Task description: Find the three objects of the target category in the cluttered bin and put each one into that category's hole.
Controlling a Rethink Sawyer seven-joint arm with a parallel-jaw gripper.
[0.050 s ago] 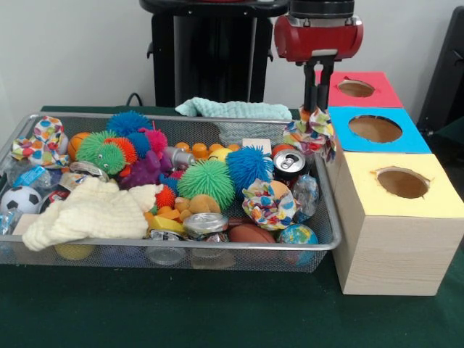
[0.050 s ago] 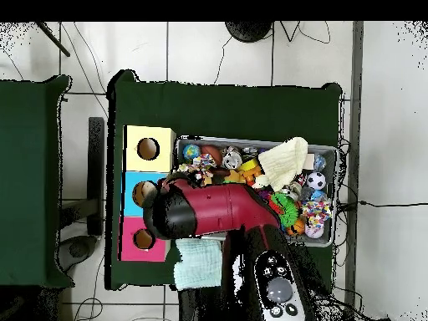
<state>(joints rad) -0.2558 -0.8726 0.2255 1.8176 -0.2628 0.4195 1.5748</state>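
My gripper [image 1: 317, 110] hangs at the far right corner of the wire bin [image 1: 181, 246], beside the blue-topped box [image 1: 377, 129]. It is shut on a bundle of multicoloured patterned cloth [image 1: 308, 135], which dangles just above the bin's contents. Two similar patterned cloth bundles lie in the bin, one near the right side [image 1: 268, 203] and one at the far left [image 1: 40, 141]. The red-topped box [image 1: 359, 88] and the yellow-topped box [image 1: 402, 183] each show a round hole. In the overhead view the red arm [image 2: 209, 213] hides the gripper.
The bin holds spiky rubber balls [image 1: 206, 181], drink cans [image 1: 290, 163], a cream cloth [image 1: 90, 210], small balls and a soccer ball [image 1: 20, 197]. A mint towel [image 1: 232, 109] lies behind the bin. The boxes [image 2: 149, 149] stand in a row against the bin's side.
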